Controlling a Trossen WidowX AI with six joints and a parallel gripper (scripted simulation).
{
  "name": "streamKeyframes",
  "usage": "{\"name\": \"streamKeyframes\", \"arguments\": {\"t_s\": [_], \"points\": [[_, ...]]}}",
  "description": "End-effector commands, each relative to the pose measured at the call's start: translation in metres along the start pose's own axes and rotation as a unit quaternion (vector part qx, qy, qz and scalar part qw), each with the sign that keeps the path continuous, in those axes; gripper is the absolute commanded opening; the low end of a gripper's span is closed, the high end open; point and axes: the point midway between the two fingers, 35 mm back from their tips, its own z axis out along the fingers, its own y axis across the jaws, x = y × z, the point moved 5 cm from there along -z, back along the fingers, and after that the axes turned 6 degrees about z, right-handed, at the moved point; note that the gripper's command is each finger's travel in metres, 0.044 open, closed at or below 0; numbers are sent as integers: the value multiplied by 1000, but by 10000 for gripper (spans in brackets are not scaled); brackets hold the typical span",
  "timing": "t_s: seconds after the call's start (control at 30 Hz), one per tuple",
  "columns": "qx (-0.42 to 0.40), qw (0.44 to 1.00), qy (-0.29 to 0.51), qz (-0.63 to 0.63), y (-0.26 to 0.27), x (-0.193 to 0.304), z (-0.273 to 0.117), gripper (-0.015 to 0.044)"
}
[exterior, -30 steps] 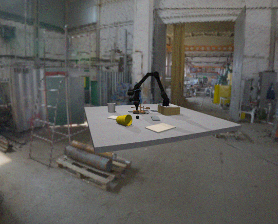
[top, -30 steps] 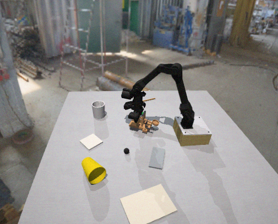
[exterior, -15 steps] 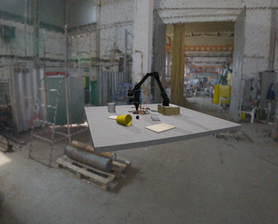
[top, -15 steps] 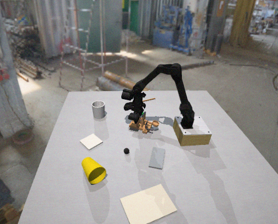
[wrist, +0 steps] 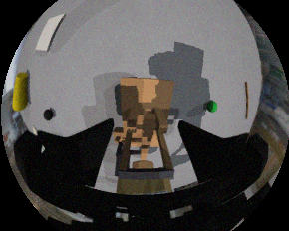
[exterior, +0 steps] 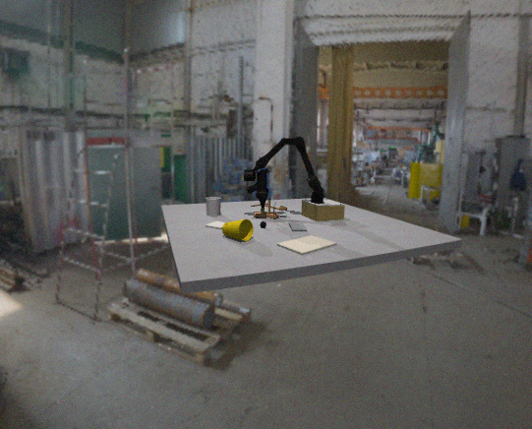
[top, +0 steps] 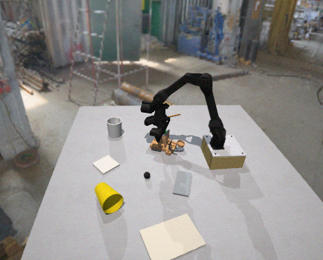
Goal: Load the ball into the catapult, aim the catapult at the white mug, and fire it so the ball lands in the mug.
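The wooden catapult stands mid-table, its spoon cup pointing right toward the arm's base. My gripper is open directly over its left end. In the wrist view the fingers straddle the catapult frame with gaps on both sides. The small black ball lies on the table in front of the catapult, apart from it; it also shows in the wrist view. The white mug stands upright at the back left. A small green dot sits just behind the catapult.
A yellow cup lies on its side at the front left. A white tile, a grey tile and a cream sheet lie flat. The arm's base block stands to the right.
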Motion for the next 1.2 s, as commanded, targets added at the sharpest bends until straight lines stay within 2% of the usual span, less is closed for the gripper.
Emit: {"name": "streamKeyframes", "arguments": {"t_s": [0.0, 0.07, 0.13, 0.17, 0.47, 0.63, 1.17], "points": [[-3, 1000, -26, 1, 0, -1, -66, 440], [-3, 1000, -25, 1, 0, 1, -76, 440], [-3, 1000, -25, 1, 0, 1, -76, 440], [-3, 1000, -28, -1, 0, -4, -61, 440], [-2, 1000, -28, 3, 1, 2, -72, 440], [-2, 1000, -28, 3, 1, 0, -28, 440], [-2, 1000, -28, 3, 1, -2, -10, 440]]}}
